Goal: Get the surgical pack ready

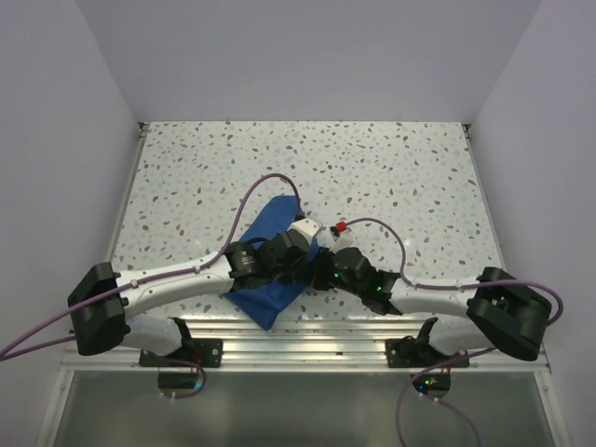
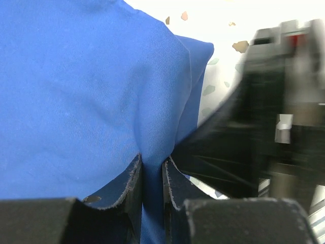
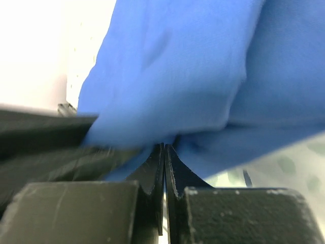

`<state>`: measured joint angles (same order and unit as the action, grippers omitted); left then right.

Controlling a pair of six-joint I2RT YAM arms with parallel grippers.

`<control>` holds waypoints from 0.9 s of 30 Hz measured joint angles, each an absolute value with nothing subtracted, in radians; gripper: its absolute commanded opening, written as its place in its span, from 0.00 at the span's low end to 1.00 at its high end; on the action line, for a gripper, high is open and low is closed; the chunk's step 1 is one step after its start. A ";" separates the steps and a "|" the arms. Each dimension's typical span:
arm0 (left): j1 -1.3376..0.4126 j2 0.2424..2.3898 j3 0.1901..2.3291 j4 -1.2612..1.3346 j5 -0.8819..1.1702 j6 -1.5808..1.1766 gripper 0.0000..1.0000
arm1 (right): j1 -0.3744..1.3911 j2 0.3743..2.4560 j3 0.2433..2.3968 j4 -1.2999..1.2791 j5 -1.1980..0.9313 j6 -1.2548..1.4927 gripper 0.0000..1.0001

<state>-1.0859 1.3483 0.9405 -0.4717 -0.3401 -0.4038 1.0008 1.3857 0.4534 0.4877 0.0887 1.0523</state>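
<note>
The surgical pack shows as a bundled royal-blue cloth drape (image 1: 264,287) lying on the speckled table near its front edge; whatever is inside it is hidden. My left gripper (image 1: 300,253) sits over the bundle's right side. In the left wrist view the left gripper (image 2: 152,165) is shut on an upright fold of the drape (image 2: 91,91). My right gripper (image 1: 321,268) meets the cloth from the right. In the right wrist view the right gripper (image 3: 165,148) is shut, jaws pressed together with no cloth between them, tips right against the drape (image 3: 193,76).
The two wrists crowd together over the bundle; the right arm's dark body (image 2: 264,127) fills the right of the left wrist view. A purple cable (image 1: 270,182) loops over the table behind the arms. White walls enclose the speckled table (image 1: 372,158) on three sides.
</note>
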 measured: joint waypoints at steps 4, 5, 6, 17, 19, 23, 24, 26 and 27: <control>-1.086 1.348 0.941 -0.471 -0.340 -0.403 0.00 | 1.001 1.230 0.390 0.390 0.086 1.047 0.00; -1.086 1.348 0.941 -0.471 -0.339 -0.403 0.00 | 1.001 1.195 0.369 0.368 0.084 1.048 0.00; -1.086 1.348 0.941 -0.471 -0.339 -0.403 0.00 | 1.001 1.174 0.355 0.356 0.081 1.050 0.00; -1.086 1.348 0.941 -0.467 -0.326 -0.403 0.00 | 1.002 1.223 0.347 0.369 0.017 1.082 0.00; -1.086 1.348 0.941 -0.464 -0.324 -0.404 0.00 | 1.005 1.267 0.360 0.395 -0.002 1.102 0.00; -1.086 1.349 0.941 -0.459 -0.319 -0.404 0.00 | 1.016 1.342 0.380 0.484 -0.040 1.146 0.00; -1.086 1.350 0.941 -0.457 -0.317 -0.405 0.00 | 1.021 1.359 0.383 0.513 -0.047 1.160 0.00; -1.086 1.353 0.941 -0.454 -0.314 -0.408 0.00 | 1.031 1.391 0.383 0.579 -0.067 1.192 0.00; -1.086 1.355 0.941 -0.452 -0.313 -0.408 0.00 | 1.037 1.413 0.383 0.623 -0.075 1.213 0.00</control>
<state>-1.0859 1.3552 0.9409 -0.4522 -0.3130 -0.4080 1.0367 1.4128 0.3832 0.6228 -0.0750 1.2125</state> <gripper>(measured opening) 0.205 0.008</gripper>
